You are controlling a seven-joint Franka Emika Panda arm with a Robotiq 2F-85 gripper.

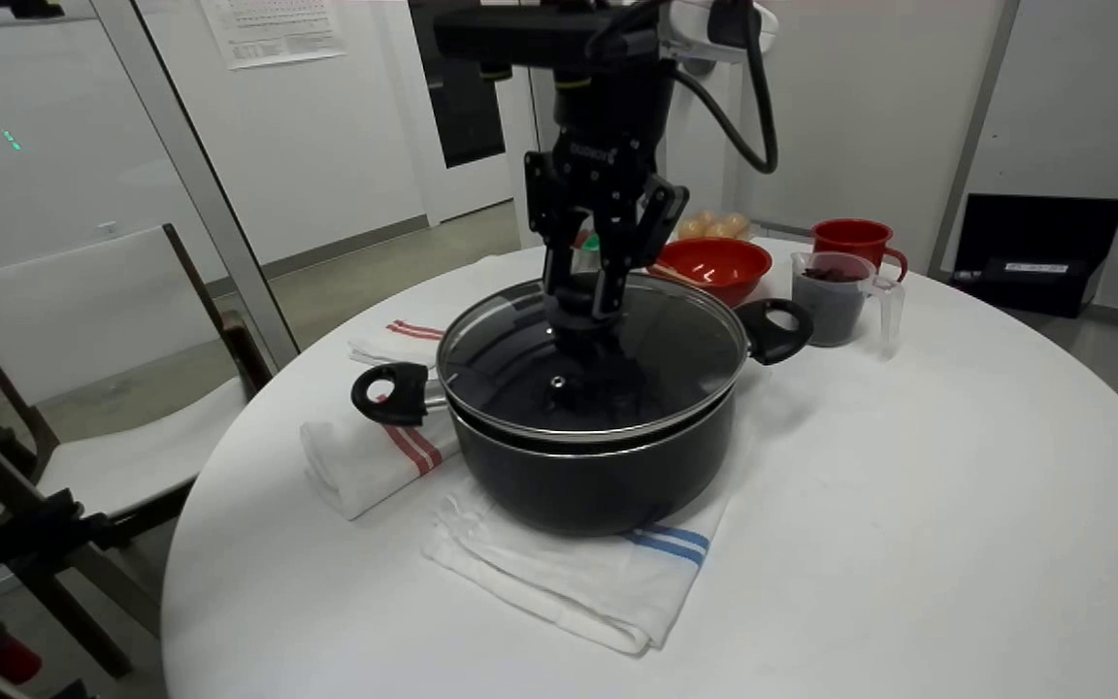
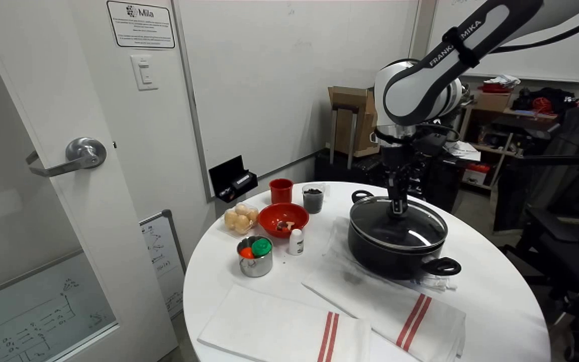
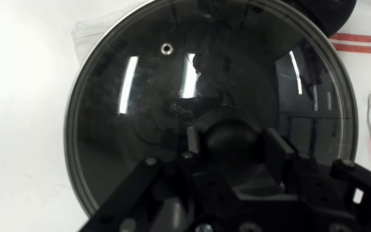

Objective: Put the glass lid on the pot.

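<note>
The glass lid is a see-through disc with a metal rim. It lies over the black pot, and a thin dark gap shows between the lid's rim and the pot's rim at the front. Lid and pot also show in an exterior view. My gripper points straight down at the lid's centre. In the wrist view the gripper has a finger on each side of the black knob and looks shut on it. The lid hides most of the pot; one pot handle shows.
White towels lie under and beside the pot. A red bowl, a measuring cup and a red mug stand close by. A metal cup, a white bottle and eggs are on the table too.
</note>
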